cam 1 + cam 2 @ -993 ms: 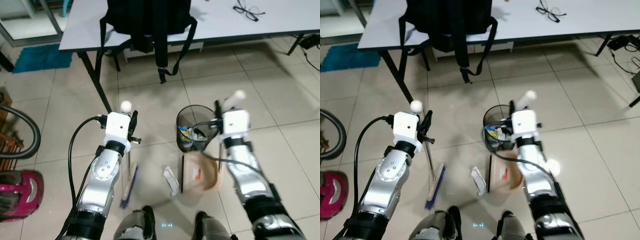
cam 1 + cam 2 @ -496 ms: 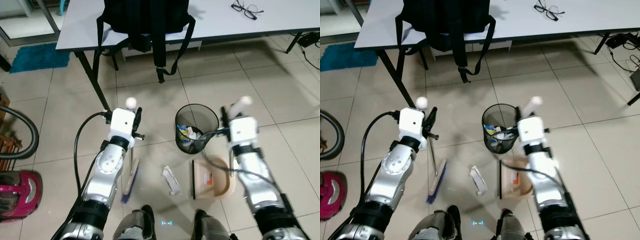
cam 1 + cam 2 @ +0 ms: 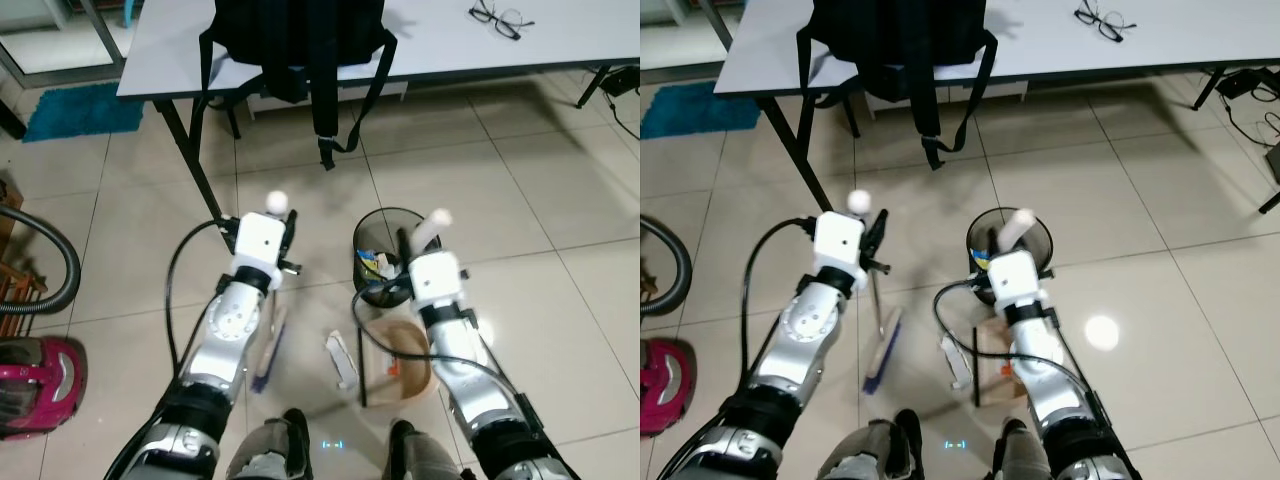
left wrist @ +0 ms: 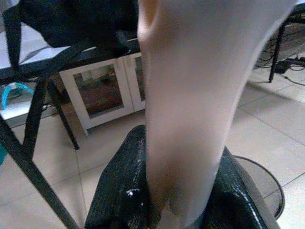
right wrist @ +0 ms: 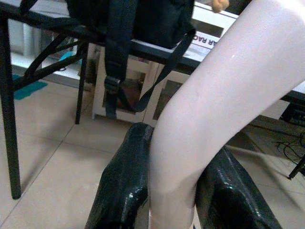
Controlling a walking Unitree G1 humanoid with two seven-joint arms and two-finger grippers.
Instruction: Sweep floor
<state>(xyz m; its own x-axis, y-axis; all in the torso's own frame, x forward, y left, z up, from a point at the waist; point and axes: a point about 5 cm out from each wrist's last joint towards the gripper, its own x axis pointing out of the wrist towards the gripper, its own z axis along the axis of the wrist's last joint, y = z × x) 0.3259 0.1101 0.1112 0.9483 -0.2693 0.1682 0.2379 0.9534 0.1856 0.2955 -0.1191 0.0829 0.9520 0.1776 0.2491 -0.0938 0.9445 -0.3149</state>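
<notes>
My left gripper [image 3: 289, 243] is shut on the pale handle [image 4: 186, 95] of a broom, whose blue bristle head [image 3: 267, 347] rests on the tiles by my left foot. My right gripper [image 3: 410, 243] is shut on the pale handle [image 5: 209, 100] of a tan dustpan [image 3: 400, 352], which lies flat on the floor just in front of the black mesh bin [image 3: 382, 252]. A crumpled white scrap of paper [image 3: 341, 358] lies between the broom head and the dustpan's dark front lip. The bin holds some rubbish.
A grey table [image 3: 440, 40] with black legs stands ahead, with a black backpack [image 3: 300, 35] hanging over its edge and glasses [image 3: 502, 19] on top. A pink vacuum cleaner [image 3: 35, 385] and its hose lie on the left. A blue mat [image 3: 80, 110] is at the far left.
My right arm has swung left, dragging the dustpan closer to the paper scrap. The left arm and broom have shifted slightly right. The camera has moved a little.
</notes>
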